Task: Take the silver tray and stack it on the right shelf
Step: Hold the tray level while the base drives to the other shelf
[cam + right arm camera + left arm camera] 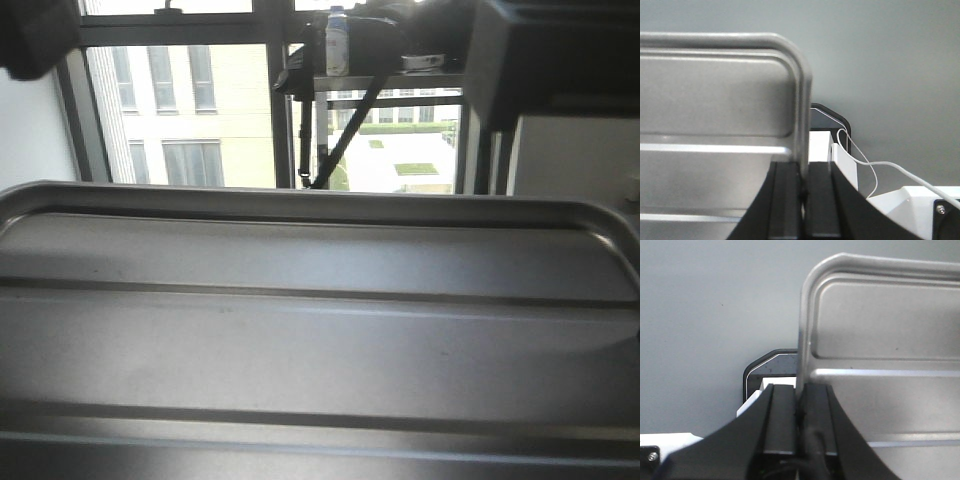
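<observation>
Pinching the silver tray (pixel 880 330) by its left rim in the closed left gripper (pixel 799 410), and by its right rim in the right gripper (pixel 802 180) likewise. Held between both arms, close before the front camera, below a window (pixel 180 110) and a bottle (pixel 337 40).

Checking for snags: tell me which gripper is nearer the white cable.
Right. The right gripper clamps the silver tray by its rim beside the white cable; the left gripper clamps the tray's opposite end, no cable in view.
</observation>
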### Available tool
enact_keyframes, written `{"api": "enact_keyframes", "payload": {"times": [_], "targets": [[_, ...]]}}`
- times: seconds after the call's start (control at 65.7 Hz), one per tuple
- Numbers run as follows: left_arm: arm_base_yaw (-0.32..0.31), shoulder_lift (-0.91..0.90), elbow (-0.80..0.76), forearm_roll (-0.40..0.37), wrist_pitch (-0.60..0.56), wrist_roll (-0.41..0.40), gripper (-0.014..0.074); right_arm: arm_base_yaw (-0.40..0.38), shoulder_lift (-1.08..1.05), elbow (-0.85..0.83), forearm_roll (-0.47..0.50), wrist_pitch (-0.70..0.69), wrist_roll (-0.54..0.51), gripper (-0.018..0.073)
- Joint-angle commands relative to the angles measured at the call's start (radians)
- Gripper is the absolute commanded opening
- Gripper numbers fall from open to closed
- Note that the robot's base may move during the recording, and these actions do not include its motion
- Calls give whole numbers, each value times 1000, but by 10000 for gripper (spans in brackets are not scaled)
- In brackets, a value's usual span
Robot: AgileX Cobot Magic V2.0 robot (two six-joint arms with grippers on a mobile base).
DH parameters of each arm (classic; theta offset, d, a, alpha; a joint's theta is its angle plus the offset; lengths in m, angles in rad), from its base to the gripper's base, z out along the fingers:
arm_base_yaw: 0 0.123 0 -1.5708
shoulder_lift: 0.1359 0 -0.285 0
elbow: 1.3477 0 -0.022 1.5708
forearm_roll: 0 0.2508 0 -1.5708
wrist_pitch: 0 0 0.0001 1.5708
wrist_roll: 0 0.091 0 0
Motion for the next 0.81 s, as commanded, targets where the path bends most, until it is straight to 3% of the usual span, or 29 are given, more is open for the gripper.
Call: {"api": "enact_keyframes", "payload": {"times": [0.0,0.791], "targets": [[-8,-20,-29,36,96,-5,-98,0,-22,-26,-44,91,-5,60],[-8,-20,-29,36,141,-5,-98,0,-22,-26,-44,94,-5,60]]}}
